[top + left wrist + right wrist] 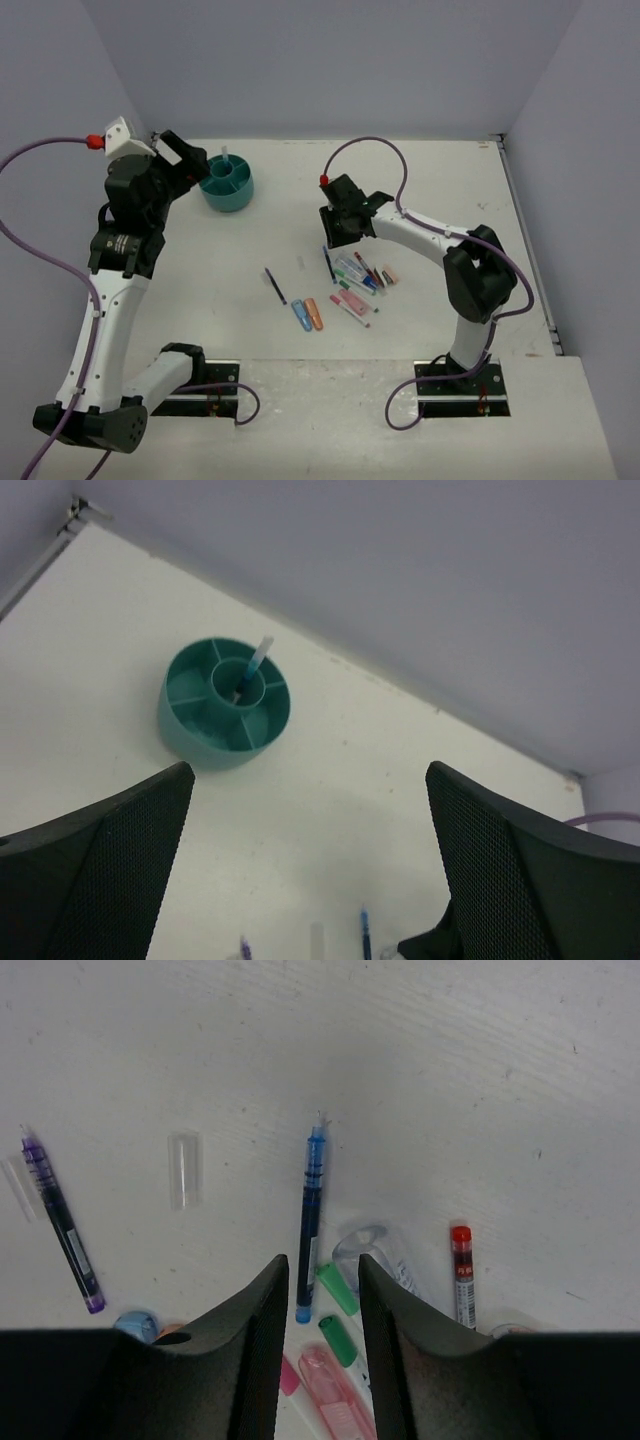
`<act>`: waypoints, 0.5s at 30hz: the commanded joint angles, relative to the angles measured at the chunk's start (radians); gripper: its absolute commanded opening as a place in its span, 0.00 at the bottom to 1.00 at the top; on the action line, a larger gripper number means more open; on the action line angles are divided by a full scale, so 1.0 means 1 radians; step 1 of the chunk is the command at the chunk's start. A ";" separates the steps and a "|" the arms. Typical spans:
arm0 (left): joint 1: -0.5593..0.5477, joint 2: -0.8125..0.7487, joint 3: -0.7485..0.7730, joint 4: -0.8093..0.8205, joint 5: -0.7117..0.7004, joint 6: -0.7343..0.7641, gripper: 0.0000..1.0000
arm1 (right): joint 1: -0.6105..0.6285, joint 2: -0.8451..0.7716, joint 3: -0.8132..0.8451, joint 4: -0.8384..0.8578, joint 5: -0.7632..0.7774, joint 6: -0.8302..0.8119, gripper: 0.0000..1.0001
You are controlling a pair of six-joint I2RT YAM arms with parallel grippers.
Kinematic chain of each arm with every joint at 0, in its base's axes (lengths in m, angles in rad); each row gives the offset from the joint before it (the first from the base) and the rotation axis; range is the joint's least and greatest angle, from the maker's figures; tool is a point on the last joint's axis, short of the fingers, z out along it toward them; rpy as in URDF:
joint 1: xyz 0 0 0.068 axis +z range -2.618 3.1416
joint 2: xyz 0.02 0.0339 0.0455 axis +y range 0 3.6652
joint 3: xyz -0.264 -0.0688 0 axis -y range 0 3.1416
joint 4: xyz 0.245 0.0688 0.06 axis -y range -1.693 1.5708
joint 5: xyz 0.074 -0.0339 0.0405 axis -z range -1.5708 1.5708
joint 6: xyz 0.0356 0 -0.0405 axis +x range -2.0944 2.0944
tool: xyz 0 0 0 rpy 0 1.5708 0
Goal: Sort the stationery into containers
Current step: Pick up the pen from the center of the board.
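Right wrist view: the right tool (322, 1260), jaws drawn to a narrow gap, hovered short of a blue pen (311, 1210) lying flat on the counter (450, 1060). It was not gripping the pen. A green marker (337, 1290) lay just beside, below the jaws. Centring on the pen alone would likely keep the marker out. Left tool (308, 780): spread wide, empty. Teal tub (222, 705): far left of the counter, one pen (258, 660) standing in its centre cup.
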 commanded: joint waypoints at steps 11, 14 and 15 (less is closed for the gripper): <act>0.005 -0.041 -0.189 -0.161 0.093 0.190 1.00 | 0.063 0.159 0.186 -0.136 0.092 0.023 0.34; 0.005 -0.048 -0.230 -0.151 0.093 0.192 1.00 | 0.065 0.178 0.194 -0.144 0.094 0.024 0.33; 0.005 -0.049 -0.236 -0.149 0.093 0.192 1.00 | 0.065 0.186 0.194 -0.146 0.091 0.024 0.33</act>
